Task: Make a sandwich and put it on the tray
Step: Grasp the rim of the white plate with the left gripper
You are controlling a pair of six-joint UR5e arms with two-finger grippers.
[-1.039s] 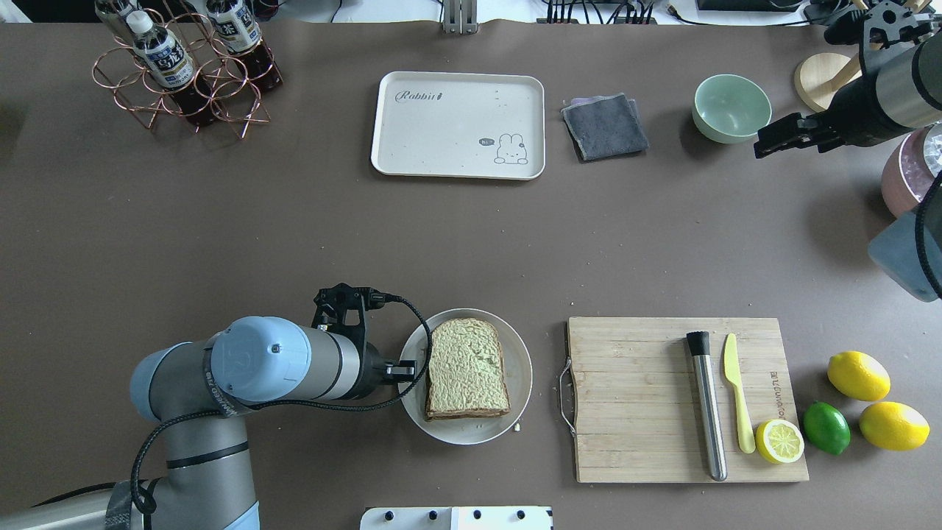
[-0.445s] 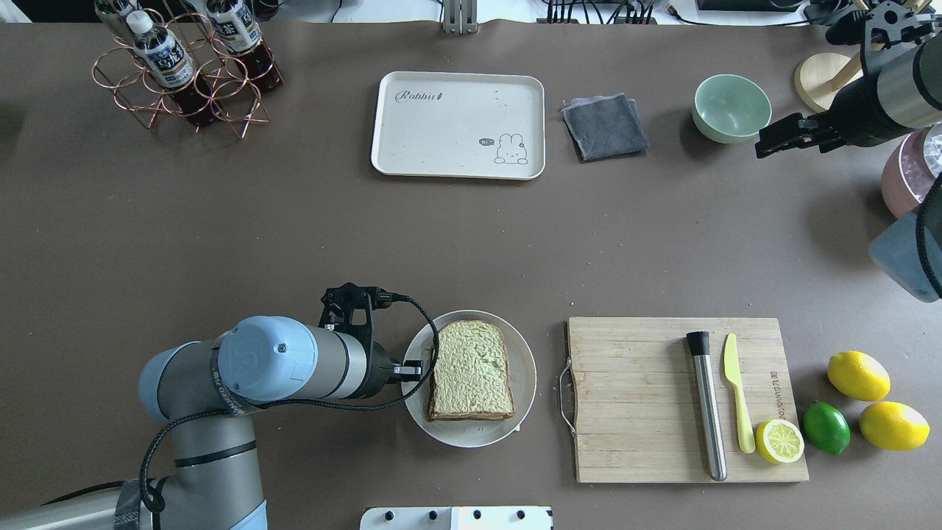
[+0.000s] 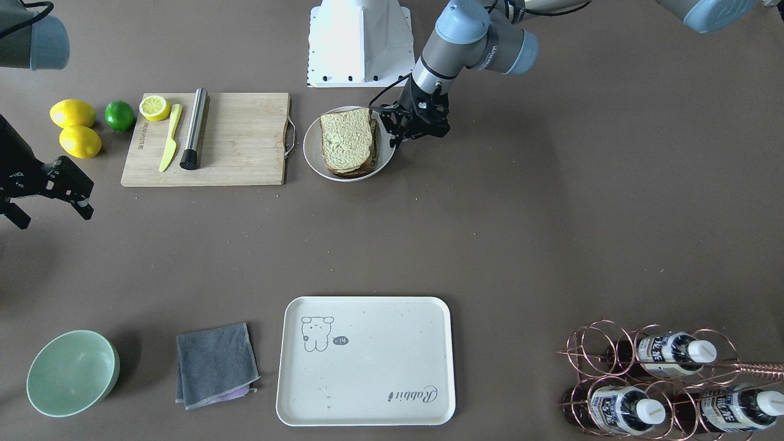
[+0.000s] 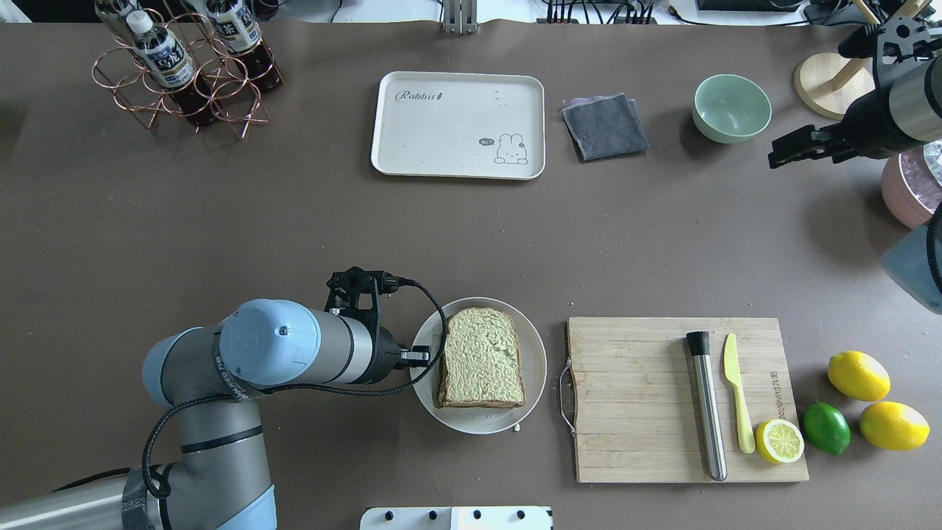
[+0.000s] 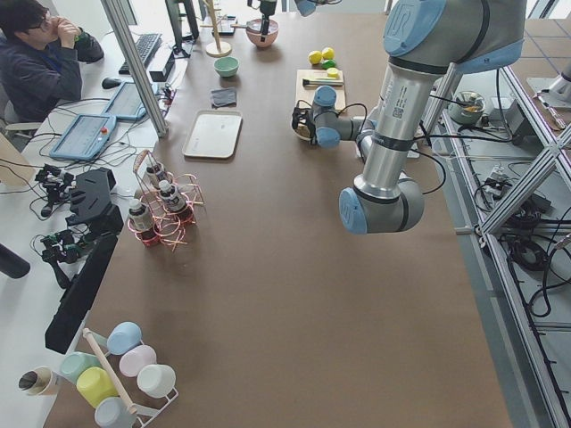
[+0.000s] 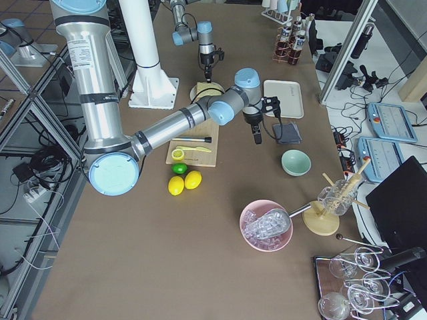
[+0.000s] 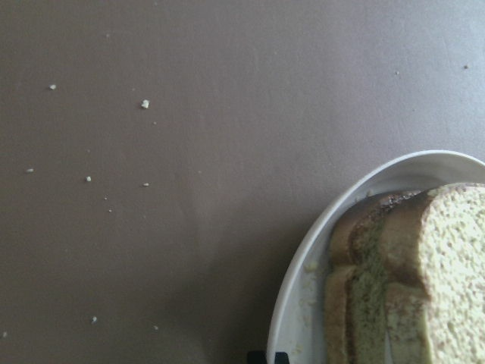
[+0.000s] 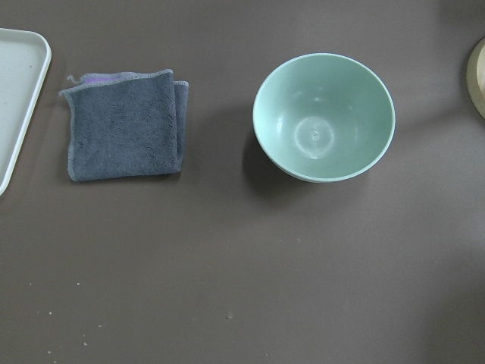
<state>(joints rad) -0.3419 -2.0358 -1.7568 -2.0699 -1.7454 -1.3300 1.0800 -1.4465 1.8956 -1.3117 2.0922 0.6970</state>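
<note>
The sandwich (image 4: pixel 482 358) is stacked bread slices with a rough greenish-tan top face, lying on a round white plate (image 4: pixel 533 346) near the robot. The egg is hidden. My left gripper (image 4: pixel 427 358) is shut on the plate's left rim; the front view shows it (image 3: pixel 392 133) beside the sandwich (image 3: pixel 348 141). The left wrist view shows the plate rim (image 7: pixel 341 205) and the slices' brown crusts (image 7: pixel 379 280). The cream tray (image 4: pixel 458 125) lies bare at the far side of the table, also seen in the front view (image 3: pixel 365 361). My right gripper (image 4: pixel 780 156) hovers open and empty at the far right.
A wooden cutting board (image 4: pixel 633 397) with a steel muddler (image 4: pixel 706 405), a yellow knife (image 4: pixel 738 397) and a lemon half (image 4: pixel 780 441) lies right of the plate. Two lemons and a lime (image 4: pixel 826 427) lie beyond it. A grey cloth (image 4: pixel 605 126), a green bowl (image 4: pixel 731 108) and a bottle rack (image 4: pixel 184 66) stand at the far side.
My left gripper has moved right and away from the robot, and the plate with the sandwich has moved along with it. My right arm has drawn back slightly to the right.
</note>
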